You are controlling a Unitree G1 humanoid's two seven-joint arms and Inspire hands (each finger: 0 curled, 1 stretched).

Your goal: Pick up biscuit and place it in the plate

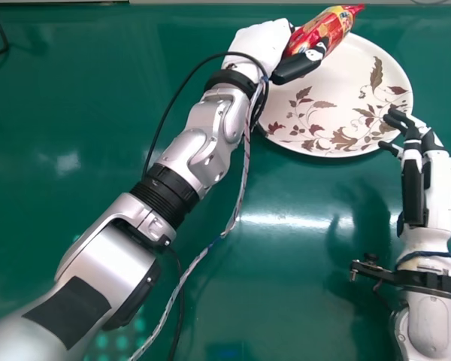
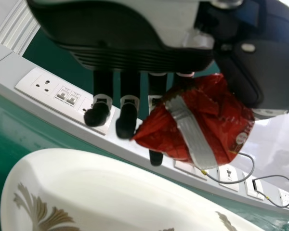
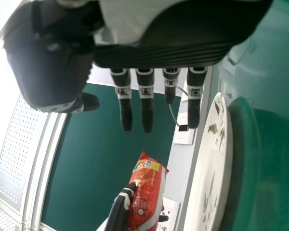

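Observation:
My left hand (image 1: 264, 47) is over the left part of the white plate (image 1: 304, 124), holding the red biscuit packet (image 1: 321, 31) between thumb and fingers above the plate's far side. In the left wrist view the packet (image 2: 197, 122) is gripped by the left hand (image 2: 127, 115), with the plate (image 2: 101, 192) below. My right hand (image 1: 413, 169) rests near the plate's right edge, its fingers extended and holding nothing. The right wrist view shows the right hand (image 3: 147, 108) with straight fingers, the packet (image 3: 147, 192) farther off and the plate (image 3: 214, 168) at one side.
A green table (image 1: 83, 150) lies under the plate. Loose cables run along my left arm, and another cable (image 1: 0, 37) lies at the far left corner. Wall sockets (image 2: 53, 89) line a ledge behind the table.

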